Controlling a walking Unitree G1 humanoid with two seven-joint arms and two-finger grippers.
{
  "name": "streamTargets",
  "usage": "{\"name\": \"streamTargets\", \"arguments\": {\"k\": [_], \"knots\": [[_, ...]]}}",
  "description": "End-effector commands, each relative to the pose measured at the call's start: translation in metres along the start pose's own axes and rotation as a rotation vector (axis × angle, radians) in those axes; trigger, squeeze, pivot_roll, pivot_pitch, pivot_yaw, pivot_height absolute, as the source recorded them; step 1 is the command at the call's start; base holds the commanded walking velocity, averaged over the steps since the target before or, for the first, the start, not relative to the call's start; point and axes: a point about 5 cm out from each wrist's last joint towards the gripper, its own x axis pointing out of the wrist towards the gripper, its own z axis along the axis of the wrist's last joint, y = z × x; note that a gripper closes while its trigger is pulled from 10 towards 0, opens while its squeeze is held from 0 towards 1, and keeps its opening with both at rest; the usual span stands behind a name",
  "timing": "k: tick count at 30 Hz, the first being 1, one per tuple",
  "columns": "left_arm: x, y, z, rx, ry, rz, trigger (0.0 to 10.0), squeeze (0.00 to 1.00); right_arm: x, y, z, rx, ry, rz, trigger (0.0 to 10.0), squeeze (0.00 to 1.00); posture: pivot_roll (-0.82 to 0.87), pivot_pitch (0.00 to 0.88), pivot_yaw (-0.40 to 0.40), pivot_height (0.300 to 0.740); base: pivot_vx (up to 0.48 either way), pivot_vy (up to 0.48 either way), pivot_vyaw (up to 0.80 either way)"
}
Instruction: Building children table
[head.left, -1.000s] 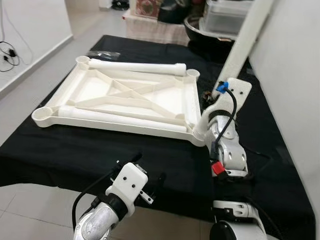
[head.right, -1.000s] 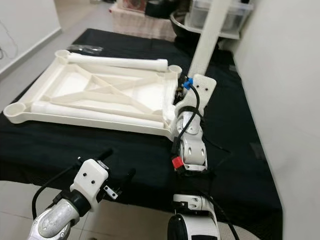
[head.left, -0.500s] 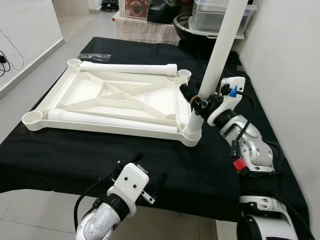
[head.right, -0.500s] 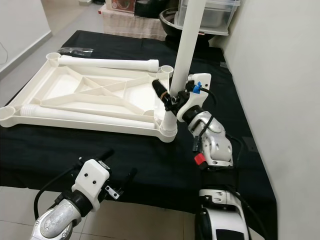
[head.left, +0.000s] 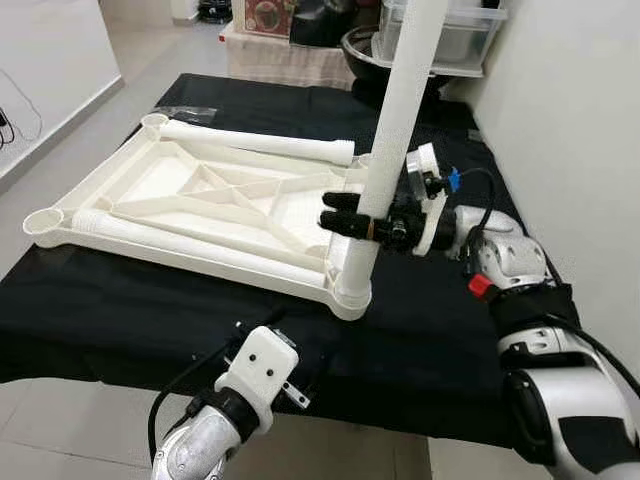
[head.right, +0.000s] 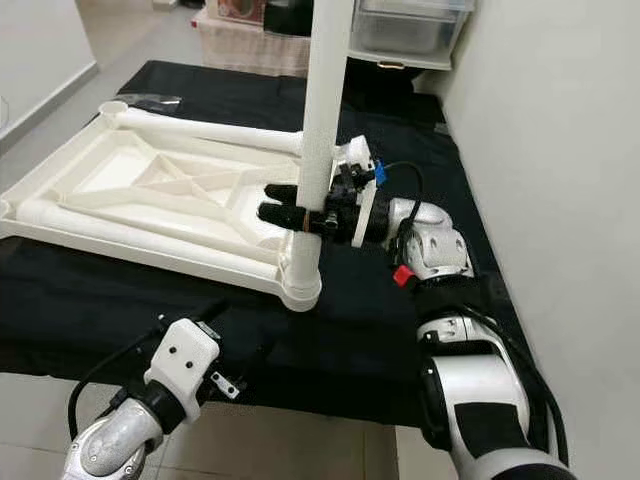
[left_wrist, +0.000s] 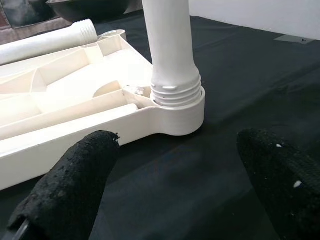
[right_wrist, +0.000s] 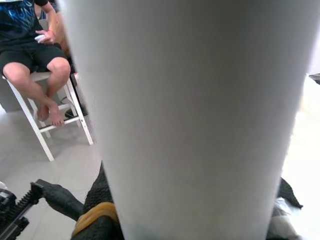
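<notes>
1. The white plastic tabletop panel (head.left: 210, 205), ribbed underside up, lies across the upper left of the black-draped desk (head.left: 120, 310), so its corner sockets face upward to take legs.
2. One long white tubular leg (head.left: 385, 160) stands upright mid-frame, its threaded end in the near-right corner socket (head.left: 352, 298); two more legs lie along the panel.
3. The right gripper (head.left: 345, 213) is clamped round that leg low down, forearm level, reaching in from the right, probably to screw it home.
4. The left gripper (left_wrist: 170, 185), spread open, waits at the desk's near edge, lower left, pointing at the socket.
</notes>
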Motion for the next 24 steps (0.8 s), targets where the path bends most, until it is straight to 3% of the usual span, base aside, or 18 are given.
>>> {"name": "streamTargets", "arguments": {"k": [1, 4, 5, 7, 8, 9, 13, 14, 16, 17, 22, 24], "knots": [[-0.001, -0.002, -0.001, -0.012, 0.003, -0.004, 10.0, 0.0, 0.003, 0.0, -0.007, 0.025, -0.008, -0.021, 0.0, 0.0, 0.14, 0.082, -0.108, 0.74, 0.0, 0.0, 0.0], [-0.001, -0.002, -0.001, -0.013, 0.004, -0.005, 10.0, 0.0, 0.002, -0.002, -0.009, 0.018, -0.023, -0.085, 0.0, 0.0, 0.14, 0.08, -0.108, 0.74, 0.0, 0.0, 0.0], [0.0, -0.002, -0.001, -0.014, 0.004, -0.007, 10.0, 0.0, -0.001, -0.006, -0.012, 0.007, -0.035, -0.165, 0.0, 0.0, 0.14, 0.079, -0.108, 0.74, 0.0, 0.0, 0.0], [0.0, -0.002, -0.001, -0.014, 0.004, -0.007, 10.0, 0.0, -0.001, -0.006, -0.012, 0.007, -0.035, -0.165, 0.0, 0.0, 0.14, 0.079, -0.108, 0.74, 0.0, 0.0, 0.0], [0.0, -0.003, -0.002, -0.013, 0.004, -0.01, 10.0, 0.0, -0.008, -0.013, -0.019, 0.012, -0.041, -0.331, 0.0, 0.0, 0.13, 0.077, -0.108, 0.74, 0.0, 0.0, 0.0], [0.0, -0.003, -0.002, -0.012, 0.004, -0.01, 10.0, 0.0, -0.011, -0.017, -0.022, 0.018, -0.042, -0.417, 0.0, 0.0, 0.13, 0.076, -0.107, 0.74, 0.0, 0.0, 0.0], [0.0, -0.003, -0.002, -0.013, 0.004, -0.01, 10.0, 0.0, -0.014, -0.021, -0.024, 0.026, -0.044, -0.494, 0.0, 0.0, 0.13, 0.076, -0.107, 0.74, 0.0, 0.0, 0.0], [0.001, -0.002, -0.002, -0.011, 0.004, -0.012, 10.0, 0.0, -0.03, -0.035, -0.031, 0.083, -0.083, -0.879, 0.0, 0.0, 0.12, 0.076, -0.096, 0.74, 0.0, 0.0, 0.0], [0.001, -0.001, -0.002, -0.009, 0.004, -0.016, 10.0, 0.0, -0.051, -0.041, -0.037, 0.079, -0.073, -1.273, 0.0, 0.0, 0.12, 0.077, -0.096, 0.74, 0.0, 0.0, 0.0], [0.001, -0.001, -0.002, -0.008, 0.004, -0.016, 10.0, 0.0, -0.058, -0.04, -0.039, 0.076, -0.072, -1.377, 0.0, 0.0, 0.12, 0.077, -0.096, 0.74, 0.0, 0.0, 0.0], [0.002, -0.001, -0.002, -0.007, 0.003, -0.015, 10.0, 0.0, -0.064, -0.037, -0.042, 0.056, -0.056, -1.495, 0.0, 0.0, 0.12, 0.077, -0.099, 0.74, 0.0, 0.0, 0.0], [0.002, -0.002, -0.002, -0.005, 0.001, -0.012, 10.0, 0.0, -0.059, -0.021, -0.052, 0.099, -0.038, -1.682, 0.0, 0.0, 0.12, 0.079, -0.103, 0.74, 0.0, 0.0, 0.0]]}}
